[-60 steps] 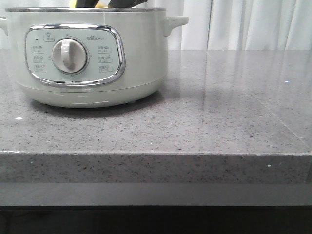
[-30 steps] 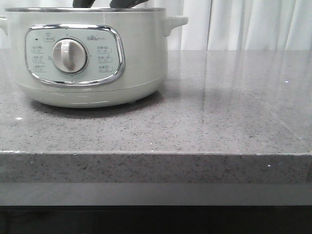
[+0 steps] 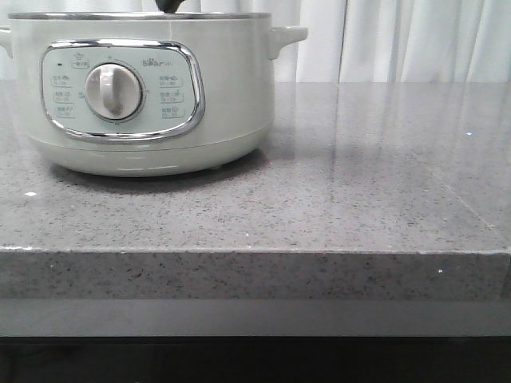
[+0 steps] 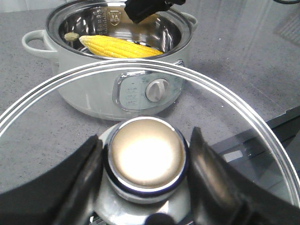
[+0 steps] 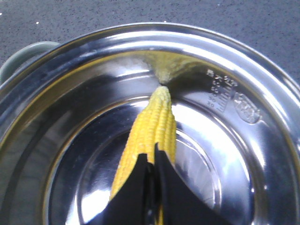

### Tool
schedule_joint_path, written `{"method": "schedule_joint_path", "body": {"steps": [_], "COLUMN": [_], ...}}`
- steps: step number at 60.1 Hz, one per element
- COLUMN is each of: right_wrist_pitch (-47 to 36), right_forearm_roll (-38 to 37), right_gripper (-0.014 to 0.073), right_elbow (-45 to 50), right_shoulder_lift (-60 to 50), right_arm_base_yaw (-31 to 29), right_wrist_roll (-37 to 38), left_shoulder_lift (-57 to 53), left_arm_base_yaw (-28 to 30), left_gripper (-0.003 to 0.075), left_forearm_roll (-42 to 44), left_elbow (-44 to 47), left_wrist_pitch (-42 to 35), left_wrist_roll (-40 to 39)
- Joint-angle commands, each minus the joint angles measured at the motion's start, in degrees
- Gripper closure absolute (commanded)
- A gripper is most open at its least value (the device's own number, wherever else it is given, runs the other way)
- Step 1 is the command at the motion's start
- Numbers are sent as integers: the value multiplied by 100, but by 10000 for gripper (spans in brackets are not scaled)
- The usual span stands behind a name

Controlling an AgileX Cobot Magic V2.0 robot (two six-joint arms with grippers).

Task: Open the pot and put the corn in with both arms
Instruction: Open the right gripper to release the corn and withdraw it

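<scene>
The pale grey-green pot (image 3: 231, 96) stands open at the table's back left. The yellow corn (image 4: 119, 47) lies inside it on the steel bottom, also seen in the right wrist view (image 5: 154, 122). My right gripper (image 5: 153, 161) hangs over the corn with its fingers together and nothing between them; in the front view only its dark tip (image 3: 168, 5) shows above the rim. My left gripper (image 4: 145, 138) is shut on the chrome knob (image 4: 147, 159) of the glass lid (image 4: 225, 98), held off the pot, on its dial side.
The grey speckled table (image 3: 359, 183) stretches to the right of the pot, with its front edge (image 3: 255, 254) near the camera. White curtains (image 3: 415, 40) hang behind.
Earlier the corn's yellow showed above the rim between the right fingers. Now it lies in the pot, and the right gripper has let go, closed and largely left the front view.
</scene>
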Motion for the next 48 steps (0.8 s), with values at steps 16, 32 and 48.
{"method": "schedule_joint_path", "body": {"steps": [16, 32, 48], "right_wrist_pitch": [-461, -1006, -1962], "right_forearm_roll": [57, 16, 14], "right_gripper": [666, 666, 666], "right_elbow": [-81, 1129, 3227], "right_shoulder_lift": [-857, -1782, -3168], "right_arm_base_yaw": [-625, -1308, -1910], "right_wrist_roll": [-59, -211, -211], "left_shoulder_lift": [43, 43, 43], "left_arm_base_yaw": [-39, -39, -39], "left_gripper": [501, 501, 501], "left_forearm_roll": [-160, -160, -160], "left_elbow": [-194, -194, -194], "left_wrist_pitch": [-854, -854, -854], "left_wrist_roll": [-28, -28, -28]}}
